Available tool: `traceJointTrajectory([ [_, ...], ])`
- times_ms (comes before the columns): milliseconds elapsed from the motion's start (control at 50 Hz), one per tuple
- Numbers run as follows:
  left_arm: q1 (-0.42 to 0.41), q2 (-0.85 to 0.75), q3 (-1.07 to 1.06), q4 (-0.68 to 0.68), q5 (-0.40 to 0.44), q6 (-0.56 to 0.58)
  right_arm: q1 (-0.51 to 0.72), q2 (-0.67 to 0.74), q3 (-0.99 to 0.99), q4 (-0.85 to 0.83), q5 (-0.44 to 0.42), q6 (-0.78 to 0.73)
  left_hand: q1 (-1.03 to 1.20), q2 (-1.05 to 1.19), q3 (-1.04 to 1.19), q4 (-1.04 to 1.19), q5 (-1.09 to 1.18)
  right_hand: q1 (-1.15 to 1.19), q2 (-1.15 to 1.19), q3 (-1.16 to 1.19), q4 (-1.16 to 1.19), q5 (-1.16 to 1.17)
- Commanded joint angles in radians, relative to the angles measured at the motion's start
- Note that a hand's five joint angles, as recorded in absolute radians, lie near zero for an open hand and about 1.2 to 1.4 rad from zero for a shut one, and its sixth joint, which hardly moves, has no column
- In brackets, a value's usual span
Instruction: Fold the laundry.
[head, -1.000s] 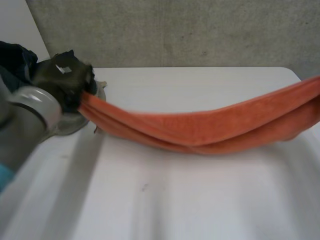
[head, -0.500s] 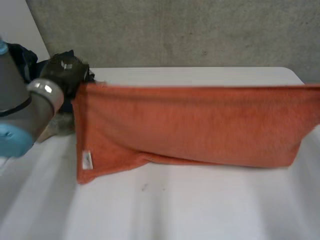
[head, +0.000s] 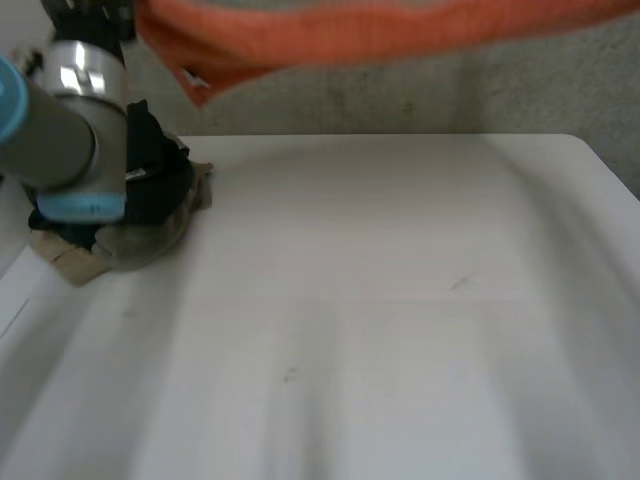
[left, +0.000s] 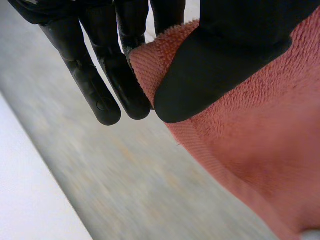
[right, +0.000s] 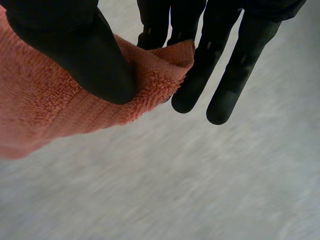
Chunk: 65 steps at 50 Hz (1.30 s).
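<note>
Head view: at the left, the left arm (head: 62, 130) stands in front of a pile of dark clothes (head: 160, 185) on the white table (head: 400, 320). The orange towel (head: 380, 30) is stretched high above the table. The left hand (left: 225, 55) pinches one end between thumb and fingers; the right hand (right: 75, 45) pinches the other end likewise.
</note>
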Motion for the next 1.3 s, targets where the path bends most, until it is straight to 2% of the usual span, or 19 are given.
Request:
traceJointTrajectory([
  [20,-0.005,-0.012,-0.253,-0.008,0.033,-0.008,-0.008,0.076,0.151,0.116,-0.067,-0.003,0.219,0.205,0.207,0.195,0.21,0.303,0.223,0.208,0.199,0.214],
  [140,-0.026,-0.076,-0.399,-0.013,0.13,0.008,-0.008,0.174,0.265,0.143,-0.099,-0.029,0.219,0.205,0.207,0.195,0.21,0.303,0.223,0.208,0.199,0.214],
  [240,-0.034,-0.075,-0.477,-0.034,0.139,0.031,-0.023,0.193,0.32,0.18,-0.104,-0.086,0.219,0.205,0.207,0.195,0.21,0.303,0.223,0.208,0.199,0.214],
  [360,-0.023,0.101,-0.642,-0.137,0.142,0.132,-0.068,0.17,0.383,0.315,-0.102,-0.211,0.219,0.205,0.207,0.195,0.21,0.303,0.223,0.208,0.199,0.214],
  [440,-0.02,0.256,-0.749,-0.233,0.144,0.187,-0.103,0.046,0.433,0.455,-0.091,-0.323,0.219,0.205,0.207,0.195,0.21,0.303,0.223,0.208,0.199,0.214],
  [560,0.0,0.448,-0.866,-0.399,0.144,0.206,-0.221,-0.138,0.535,0.61,-0.108,-0.468,0.219,0.205,0.207,0.195,0.21,0.303,0.223,0.208,0.199,0.214],
  [660,0.003,0.483,-0.88,-0.522,0.147,0.2,-0.232,-0.203,0.582,0.633,-0.119,-0.482,0.219,0.205,0.207,0.195,0.21,0.303,0.223,0.208,0.199,0.214],
  [780,0.007,0.413,-0.87,-0.478,0.145,0.195,-0.232,-0.2,0.636,0.584,-0.191,-0.44,0.219,0.205,0.207,0.195,0.21,0.303,0.223,0.208,0.199,0.214],
  [840,-0.011,0.368,-0.869,-0.478,0.135,0.193,-0.24,-0.174,0.653,0.518,-0.202,-0.381,-0.228,-0.242,-0.24,-0.252,-0.237,0.303,0.223,0.208,0.199,0.214],
  [880,-0.013,0.385,-0.869,-0.487,0.132,0.19,-0.241,-0.154,0.665,0.487,-0.208,-0.359,-0.446,-0.46,-0.458,-0.47,-0.455,0.303,0.223,0.208,0.199,0.214],
  [980,-0.019,0.469,-0.85,-0.551,0.135,0.158,-0.243,-0.151,0.679,0.466,-0.219,-0.348,-0.597,-0.611,-0.608,-0.621,-0.606,0.303,0.223,0.208,0.199,0.214],
  [1060,-0.039,0.491,-0.801,-0.609,0.139,0.056,-0.243,-0.152,0.682,0.464,-0.219,-0.347,-0.609,-0.623,-0.62,-0.633,-0.618,0.303,0.223,0.208,0.199,0.214],
  [1140,-0.049,0.43,-0.746,-0.652,0.135,-0.07,-0.241,-0.152,0.691,0.463,-0.22,-0.347,-0.609,-0.623,-0.62,-0.633,-0.618,0.303,0.223,0.208,0.199,0.214],
  [1220,-0.059,0.318,-0.722,-0.678,0.123,-0.093,-0.241,-0.151,0.699,0.462,-0.222,-0.347,-0.597,-0.611,-0.609,-0.621,-0.606,0.303,0.223,0.208,0.199,0.214],
  [1300,-0.083,0.287,-0.732,-0.683,0.077,-0.095,-0.243,-0.151,0.705,0.459,-0.222,-0.347,-0.588,-0.602,-0.6,-0.612,-0.597,0.303,0.223,0.208,0.199,0.214],
])
